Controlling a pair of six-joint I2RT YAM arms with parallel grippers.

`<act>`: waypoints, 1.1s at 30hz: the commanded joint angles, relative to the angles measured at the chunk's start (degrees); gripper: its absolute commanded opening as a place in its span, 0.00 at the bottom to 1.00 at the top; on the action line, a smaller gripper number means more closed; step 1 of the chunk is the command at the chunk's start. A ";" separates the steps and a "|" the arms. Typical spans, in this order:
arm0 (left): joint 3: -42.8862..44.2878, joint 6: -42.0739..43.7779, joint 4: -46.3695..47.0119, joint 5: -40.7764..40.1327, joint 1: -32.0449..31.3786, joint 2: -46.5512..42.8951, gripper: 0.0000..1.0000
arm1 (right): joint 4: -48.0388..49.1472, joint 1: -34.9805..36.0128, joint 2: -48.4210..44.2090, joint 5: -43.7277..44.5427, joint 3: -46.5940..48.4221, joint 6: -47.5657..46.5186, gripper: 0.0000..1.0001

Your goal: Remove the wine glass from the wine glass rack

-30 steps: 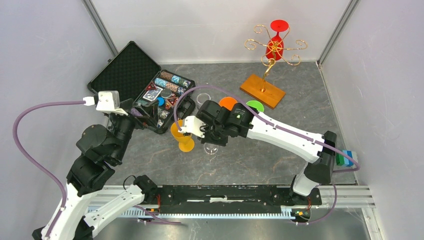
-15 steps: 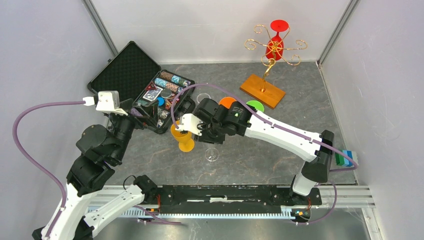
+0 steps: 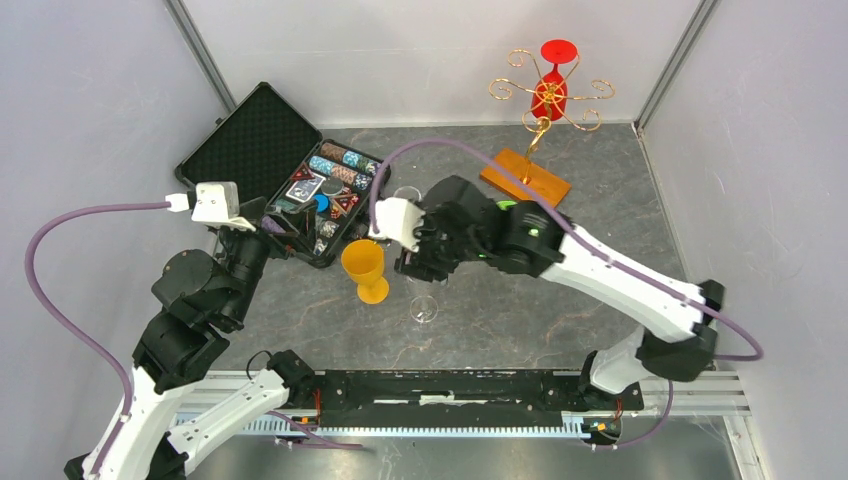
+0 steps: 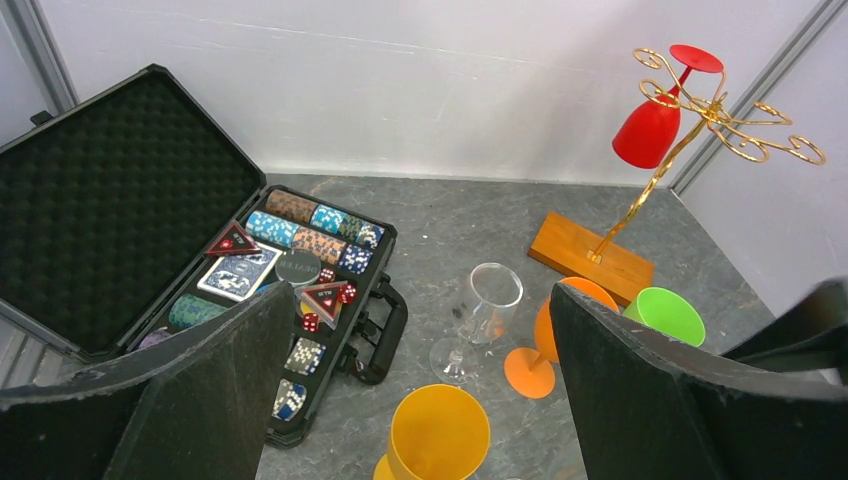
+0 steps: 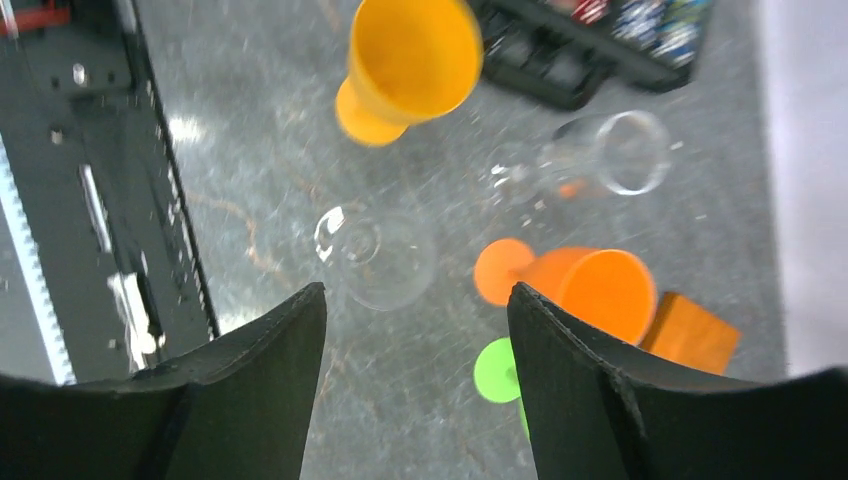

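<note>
Rack [image 3: 527, 182] sits at the far right corner of the bench [image 3: 620, 200], wooden base flat and wire arms up top. The red wine glass [image 3: 551, 92] hangs bowl-down from one curled arm, its foot caught above the wire, which is what holds it there. Right hand [image 5: 417, 295] is wide open with nothing between its fingers. It hovers above the middle of the bench over a clear glass [image 5: 375, 255], well apart from the rack. Yellow goblet [image 5: 410, 60], second clear glass [image 5: 605, 150], orange cup [image 5: 595, 292] and green cup [image 4: 665, 315] sit loose around that hand, likely glasses already taken off, so the red one looks like the last. Left hand [image 4: 420, 295] is also wide open and empty, near the chip case [image 3: 290, 165], probably parked there because the rack is on the right arm's side. Next step as I judge it: the right hand reaches to the far corner, closes on the red glass's bowl or stem, and slides the foot out along the wire rather than pulling straight down. Risks are clipping the loose cups or tipping the light rack.
</note>
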 commanded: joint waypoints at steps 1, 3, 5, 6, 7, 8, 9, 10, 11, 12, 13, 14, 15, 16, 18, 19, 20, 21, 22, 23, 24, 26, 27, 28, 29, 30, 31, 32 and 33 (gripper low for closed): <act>-0.01 0.89 2.12 1.57 -0.11 0.61 1.00 | 9.83 -0.44 -7.79 7.44 1.71 2.68 0.73; -0.21 0.33 2.39 2.83 -0.17 0.89 1.00 | 12.63 -2.11 -9.28 11.77 2.79 3.61 0.75; -0.24 -0.02 2.48 4.26 -0.10 1.36 1.00 | 14.76 -5.05 -10.29 13.72 4.27 4.40 0.76; -0.30 -0.11 2.49 4.90 -0.12 1.59 1.00 | 15.63 -6.89 -10.52 14.48 5.29 5.22 0.76; -0.32 -0.36 2.53 5.45 -0.14 1.91 1.00 | 16.72 -8.68 -10.69 14.84 6.43 6.35 0.76; -0.39 -0.52 2.64 5.96 -0.14 2.05 1.00 | 18.25 -11.03 -10.90 14.92 7.13 7.60 0.76; -0.47 -0.78 2.87 6.32 -0.09 2.27 1.00 | 19.91 -13.67 -11.15 15.17 7.48 9.17 0.77; -0.57 -1.05 3.00 7.02 -0.09 2.39 1.00 | 21.99 -16.11 -11.42 15.33 7.42 10.45 0.77; -0.66 -1.36 3.31 7.46 -0.10 2.54 1.00 | 24.01 -19.58 -11.57 15.56 7.42 12.14 0.77; -0.82 -1.62 3.49 8.11 -0.16 2.63 1.00 | 25.50 -22.35 -11.41 15.82 7.62 13.68 0.77; -0.93 -1.95 3.70 8.56 -0.11 2.69 1.00 | 26.98 -25.74 -11.18 15.88 8.12 15.66 0.77; -1.07 -2.27 3.87 9.21 -0.14 2.76 1.00 | 27.79 -29.00 -10.65 15.17 8.73 17.50 0.76; -1.18 -2.53 3.96 9.63 -0.16 2.89 1.00 | 28.67 -31.68 -10.16 13.66 9.56 19.48 0.74; -1.26 -2.83 4.03 9.93 -0.10 2.87 1.00 | 29.37 -34.72 -9.50 11.67 9.97 21.84 0.72; -1.91 -3.27 4.74 10.47 -0.10 2.93 1.00 | 31.03 -39.50 -8.28 8.65 10.41 26.23 0.68; -2.30 -3.38 5.22 10.74 -0.15 2.93 1.00 | 32.06 -41.65 -7.51 7.02 10.35 28.17 0.67; -2.57 -3.52 5.45 10.99 -0.17 3.10 1.00 | 32.98 -44.70 -6.63 5.21 10.33 30.88 0.67; -2.67 -3.64 5.62 11.25 -0.16 3.36 1.00 | 33.84 -47.45 -5.41 3.14 10.33 33.44 0.67; -2.61 -3.73 5.72 11.58 -0.12 3.59 1.00 | 35.11 -51.00 -4.33 0.60 10.24 36.86 0.67; -2.61 -3.82 5.68 11.95 -0.16 3.78 1.00 | 36.18 -53.89 -2.81 -3.25 10.07 40.37 0.67; -2.60 -3.89 5.66 12.31 -0.15 4.04 1.00 | 37.93 -56.95 -1.58 -5.69 9.76 43.25 0.67; -2.76 -4.06 5.70 12.91 -0.12 4.34 1.00 | 42.13 -61.40 0.75 -10.86 8.08 49.27 0.66; -2.85 -4.13 5.79 13.12 -0.11 4.42 1.00 | 44.58 -63.23 1.43 -13.84 6.76 52.85 0.63; -3.03 -4.25 5.89 13.25 -0.15 4.55 1.00 | 47.51 -64.34 1.91 -16.05 5.07 56.37 0.61; -3.37 -4.39 6.09 13.32 -0.17 4.64 1.00 | 50.30 -64.39 2.01 -16.85 3.13 58.59 0.60; -3.68 -4.40 6.45 13.33 -0.10 4.67 1.00 | 52.06 -64.35 2.15 -16.61 1.78 60.49 0.58; -3.98 -4.60 6.73 13.39 -0.19 4.83 1.00 | 53.55 -64.42 2.11 -15.93 0.45 61.82 0.58; -4.29 -4.75 7.04 13.56 -0.11 4.98 1.00 | 54.87 -64.42 2.11 -15.00 -0.78 63.21 0.57; -4.43 -4.95 7.21 13.83 -0.14 5.19 1.00 | 55.42 -66.10 2.15 -14.33 -1.65 64.67 0.58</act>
